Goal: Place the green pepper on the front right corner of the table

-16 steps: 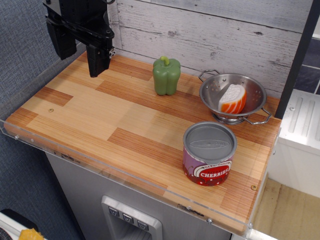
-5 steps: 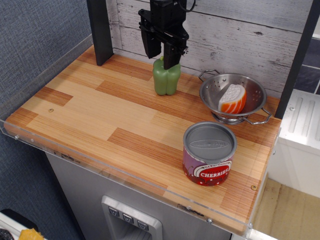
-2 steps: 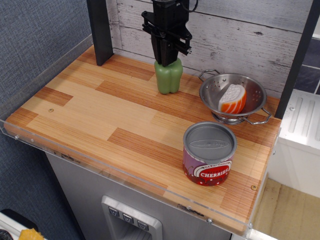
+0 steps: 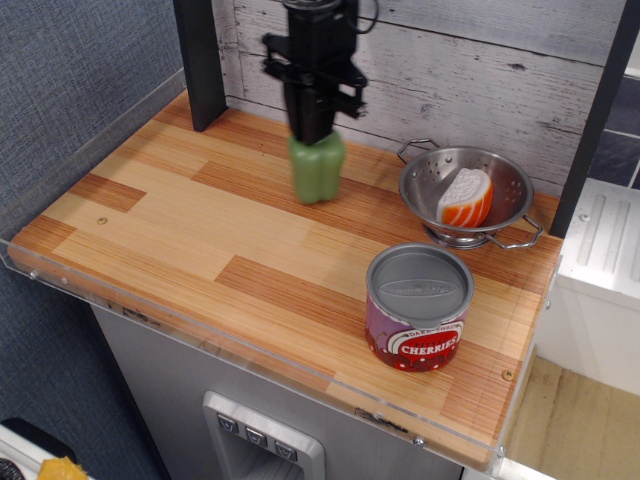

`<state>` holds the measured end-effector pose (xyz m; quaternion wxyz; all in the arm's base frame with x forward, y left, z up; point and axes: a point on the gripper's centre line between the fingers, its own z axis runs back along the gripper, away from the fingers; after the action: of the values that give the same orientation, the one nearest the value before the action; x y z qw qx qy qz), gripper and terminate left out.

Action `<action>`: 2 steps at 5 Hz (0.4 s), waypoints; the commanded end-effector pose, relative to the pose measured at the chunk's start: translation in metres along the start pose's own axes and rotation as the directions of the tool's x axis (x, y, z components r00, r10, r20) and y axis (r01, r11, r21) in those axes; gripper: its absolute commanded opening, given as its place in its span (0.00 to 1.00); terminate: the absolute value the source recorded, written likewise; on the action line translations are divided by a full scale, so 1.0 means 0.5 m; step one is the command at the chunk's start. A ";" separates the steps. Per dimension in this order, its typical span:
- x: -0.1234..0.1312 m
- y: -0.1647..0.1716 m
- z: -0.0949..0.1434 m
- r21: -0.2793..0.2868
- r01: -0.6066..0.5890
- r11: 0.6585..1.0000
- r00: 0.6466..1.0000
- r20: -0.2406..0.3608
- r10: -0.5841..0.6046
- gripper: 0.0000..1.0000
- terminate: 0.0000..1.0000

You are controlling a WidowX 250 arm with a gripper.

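The green pepper [image 4: 317,172] is glossy and lobed, and blurred by motion, at the back middle of the wood-plank table. My gripper [image 4: 313,135] comes down from above and is shut on the pepper's top, hiding its stem. The pepper looks slightly raised off the planks. The front left corner of the table [image 4: 62,238], with the dark brown plank patch, small screw and clear plastic rim, lies at the left of the view beside the blue-grey fabric wall, well away from the pepper.
A steel colander [image 4: 428,188] holding an orange-and-white wedge [image 4: 467,198] stands at the right rear. A cherries can [image 4: 418,307] stands near the right front. A dark post [image 4: 200,60] rises at the back left, by the white plank wall.
My gripper crossed from the left to above the pepper, came down and shut on its top. It has now carried the pepper a little to the left and forward.
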<state>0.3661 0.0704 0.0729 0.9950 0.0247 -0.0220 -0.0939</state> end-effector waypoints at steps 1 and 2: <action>-0.091 0.053 0.079 0.092 -0.219 0.971 0.976 0.000 0.220 0.00 0.00; -0.131 0.073 0.086 0.104 -0.256 0.961 0.966 0.003 0.257 0.00 0.00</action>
<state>0.3042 0.1209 0.0982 0.9969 0.0667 0.0011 0.0406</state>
